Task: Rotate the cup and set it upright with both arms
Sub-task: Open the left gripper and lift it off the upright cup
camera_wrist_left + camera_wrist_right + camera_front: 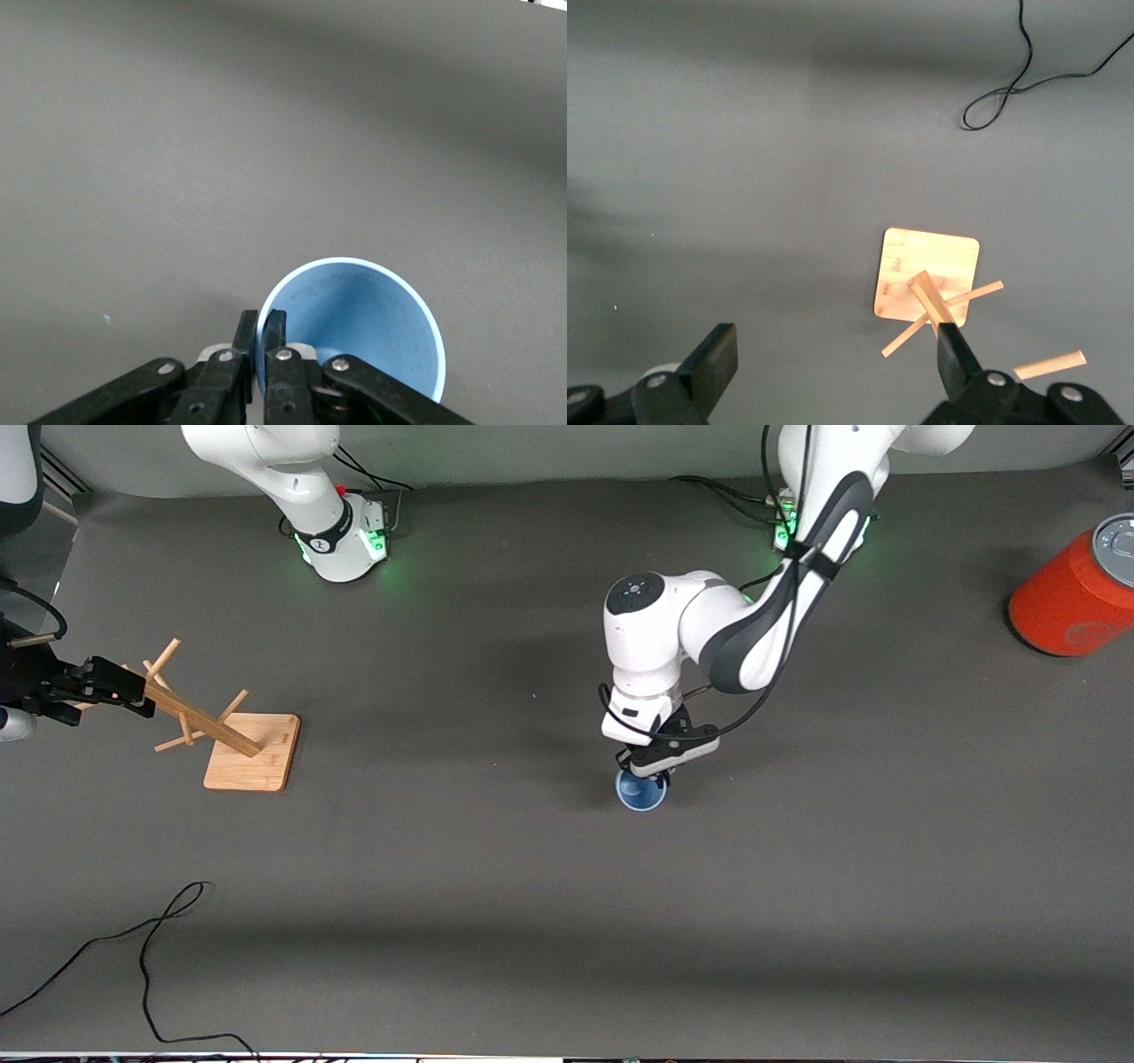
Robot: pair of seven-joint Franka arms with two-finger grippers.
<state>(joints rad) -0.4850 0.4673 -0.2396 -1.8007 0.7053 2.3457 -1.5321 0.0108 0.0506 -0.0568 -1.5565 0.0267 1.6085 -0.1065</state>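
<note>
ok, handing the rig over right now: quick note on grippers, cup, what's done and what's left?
Left gripper: shut on the rim of the small pale-blue plastic cup, one finger inside the wall, one outside, mid-table.
Right gripper: open, empty, waiting above the wooden peg rack on its square base at the right arm's end of the table.
Done: the cup's mouth faces up and the cup is gripped.
Left: whether it rests on the table is unclear; check that, release, retract. The right arm has not joined in.

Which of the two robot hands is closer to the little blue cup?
The left. The left gripper is shut on the cup's rim, mid-table. The right gripper hangs open over the wooden rack, toward the right arm's end of the table.
</note>
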